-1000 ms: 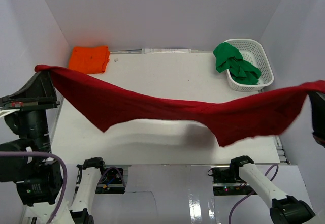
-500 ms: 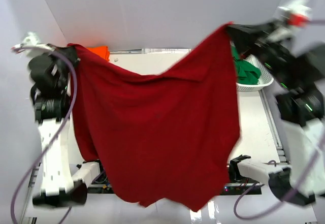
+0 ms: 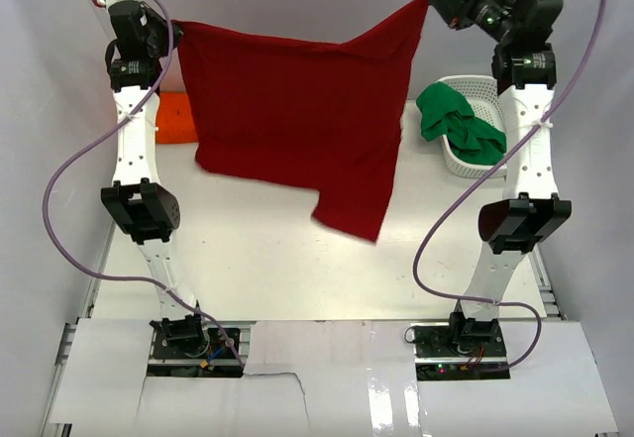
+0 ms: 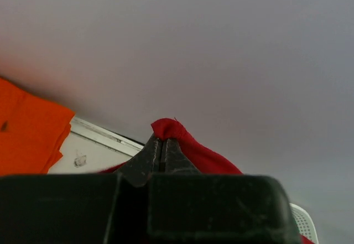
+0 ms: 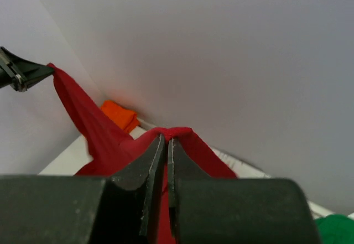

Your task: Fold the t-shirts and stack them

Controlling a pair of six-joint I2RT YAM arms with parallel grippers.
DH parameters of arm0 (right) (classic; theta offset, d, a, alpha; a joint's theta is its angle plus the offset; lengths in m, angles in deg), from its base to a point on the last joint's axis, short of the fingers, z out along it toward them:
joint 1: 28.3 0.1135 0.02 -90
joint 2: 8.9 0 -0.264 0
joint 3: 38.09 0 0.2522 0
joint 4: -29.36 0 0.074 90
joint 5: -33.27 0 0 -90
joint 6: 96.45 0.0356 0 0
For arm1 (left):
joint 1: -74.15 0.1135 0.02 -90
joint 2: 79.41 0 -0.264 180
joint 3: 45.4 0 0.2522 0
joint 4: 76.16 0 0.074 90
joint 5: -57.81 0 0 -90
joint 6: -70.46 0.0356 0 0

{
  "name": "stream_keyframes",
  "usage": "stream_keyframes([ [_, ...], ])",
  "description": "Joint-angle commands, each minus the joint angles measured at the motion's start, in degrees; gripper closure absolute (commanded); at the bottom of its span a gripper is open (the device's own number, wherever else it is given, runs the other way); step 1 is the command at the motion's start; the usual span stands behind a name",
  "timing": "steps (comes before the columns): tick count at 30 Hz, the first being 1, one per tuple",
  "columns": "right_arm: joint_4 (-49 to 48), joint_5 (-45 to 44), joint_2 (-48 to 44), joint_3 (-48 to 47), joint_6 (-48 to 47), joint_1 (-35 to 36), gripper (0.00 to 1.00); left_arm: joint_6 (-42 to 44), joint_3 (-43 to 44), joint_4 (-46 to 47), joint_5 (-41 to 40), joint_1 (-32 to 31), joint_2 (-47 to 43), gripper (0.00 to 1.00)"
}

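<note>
Closest to you, the counter (image 3: 297,288) sits under the dangling hem of the dark red t-shirt (image 3: 287,110); I can't tell whether its lowest corner touches. The shirt hangs as an open sheet, likely so gravity pulls the wrinkles out before you lay it flat. Up top, your left gripper (image 4: 160,147) is pinched tight on one upper corner and your right gripper (image 5: 166,141) is clamped on the other, held wide apart with that edge sagging between them. At the far left, the orange t-shirt (image 3: 176,120) lies folded, probably the stack's base. At the far right, the green t-shirt (image 3: 461,125) lies crumpled in the basket (image 3: 517,150).
</note>
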Motion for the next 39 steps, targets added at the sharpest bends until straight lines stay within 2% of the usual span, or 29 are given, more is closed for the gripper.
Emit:
stream_keyframes([
  [1, -18.25, 7.65, -5.07, -1.81, 6.75, -2.91, 0.92, 1.28, 7.16, 2.41, 0.55, 0.02, -5.38, 1.00],
  [4, -21.33, 12.04, -6.55, 0.44, 8.24, -5.99, 0.92, 2.16, -13.89, 13.82, 0.46, 0.02, -18.02, 1.00],
  [5, -21.69, 13.36, -9.09, 2.90, 7.72, -5.99, 0.92, 2.34, -25.53, 16.47, -0.58, 0.11, -24.93, 1.00],
  [6, -21.95, 13.63, -10.94, 6.06, 7.11, -5.99, 0.92, 2.51, -30.69, 20.67, -0.77, 0.02, -27.87, 1.00],
  [7, -22.47, 13.37, -15.22, 15.14, 6.58, -5.91, 0.92, 2.52, -34.31, 20.71, -0.60, 0.02, -29.81, 1.00],
  [9, -23.97, 13.81, -19.28, 25.20, 6.66, -5.82, 0.92, 2.08, -43.54, 19.49, 0.19, 0.11, -34.54, 1.00],
  [10, -23.80, 13.02, -24.00, 35.69, 6.49, -5.56, 0.92, 1.90, -47.32, 19.39, 0.46, 0.02, -36.49, 1.00],
  [11, -23.71, 12.58, -26.23, 41.11, 6.05, -5.12, 0.92, 1.73, -51.36, 19.39, 0.46, 0.02, -38.51, 1.00],
  [12, -21.88, 11.45, -28.60, 46.29, 5.52, -3.55, 0.92, 1.64, -59.06, 18.61, 0.81, 0.11, -42.18, 1.00],
  [13, -20.39, 8.22, -33.23, 56.61, 4.65, -3.01, 0.92, 1.64, -62.00, 16.69, 0.64, 0.02, -43.18, 1.00],
  [15, -18.19, 4.16, -37.04, 66.69, 6.73, 1.63, 0.92, 1.28, -68.67, 9.68, 1.33, 0.02, -43.89, 1.00],
  [17, -16.95, 3.97, -40.56, 78.70, 8.59, 3.84, 0.92, 0.85, -73.08, 5.26, 3.44, 0.02, -43.28, 1.00],
  [18, -11.11, 1.53, -42.84, 81.65, 8.07, 7.42, 0.92, 1.28, -77.02, 2.11, 5.19, -0.07, -42.84, 1.00],
  [19, -8.71, -2.32, -44.08, 84.11, 7.20, 9.37, 0.92, 1.37, -78.46, 0.08, 5.55, -0.07, -41.79, 1.00],
  [22, -2.30, -6.14, -49.51, 92.39, 8.85, 14.83, 0.92, 2.25, -81.37, -7.83, 5.39, -0.07, -40.55, 1.00],
  [26, 7.80, -12.63, -57.44, 95.56, 10.26, 20.27, 0.92, 2.52, -83.91, -15.47, 4.07, 0.02, -47.38, 1.00],
  [30, 22.74, -17.73, -64.72, 95.65, 10.88, 21.51, 0.92, 0.85, -85.76, -21.73, 1.79, 0.02, -53.37, 1.00],
  [31, 22.78, -18.53, -65.88, 95.83, 10.88, 21.60, 0.92, 0.76, -85.76, -22.96, 1.78, 0.02, -53.99, 1.00],
  [32, 27.05, -19.75, -66.93, 95.92, 11.14, 21.60, 0.92, 0.67, -85.94, -25.15, 0.82, 0.11, -54.87, 1.00],
  [36, 32.89, -22.75, -72.38, 97.14, 11.93, 21.60, 0.92, -0.91, -87.08, -28.16, -4.17, 0.11, -55.75, 1.00],
  [39, 34.12, -22.05, -74.05, 100.04, 12.55, 21.60, 0.92, -1.88, -90.33, -28.77, -2.45, 0.02, -55.67, 1.00],
])
